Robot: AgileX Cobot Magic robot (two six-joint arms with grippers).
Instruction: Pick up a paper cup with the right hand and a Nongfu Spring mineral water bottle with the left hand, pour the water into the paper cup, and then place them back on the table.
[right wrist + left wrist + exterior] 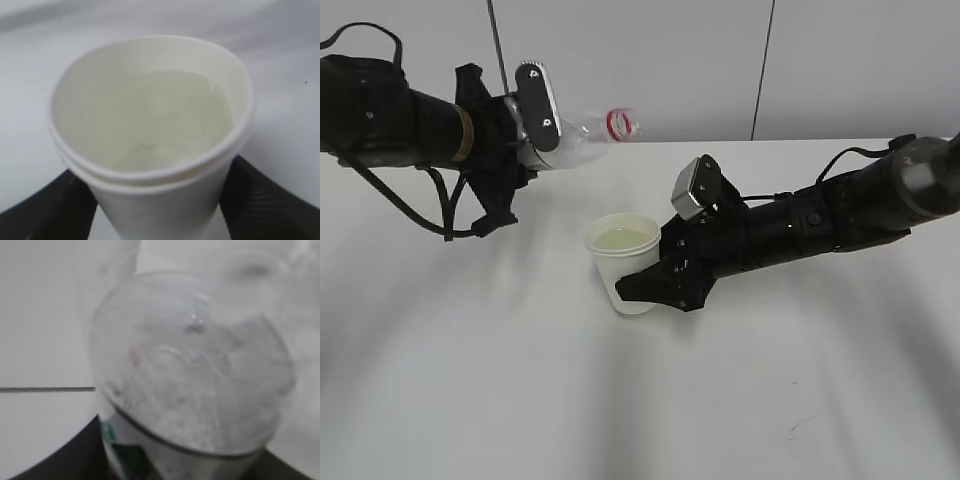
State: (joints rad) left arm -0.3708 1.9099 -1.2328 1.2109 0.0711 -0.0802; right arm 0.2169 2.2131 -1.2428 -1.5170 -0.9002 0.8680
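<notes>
Nearest the outside camera is just bare white table, and a bit further back sits one paper cup with the right gripper closed around its lower side. There's water in it, filling it most of the way. Whether the cup is resting on the table or lifted a touch, I can't tell from here. Up on the left, the left gripper is clamped on the one water bottle, held well above the table and tipped roughly sideways, its red neck ring pointing right, above and a bit behind the cup. So that's two arms, one cup, one bottle.

Left wrist camera: the clear bottle fills the shot, blurry, with a bit of label at the bottom edge and dark gripper bits on both sides.

Right wrist camera: looking down into the cup, water inside, black fingers pressed against each side. The rim looks doubled, like two stacked edges.
</notes>
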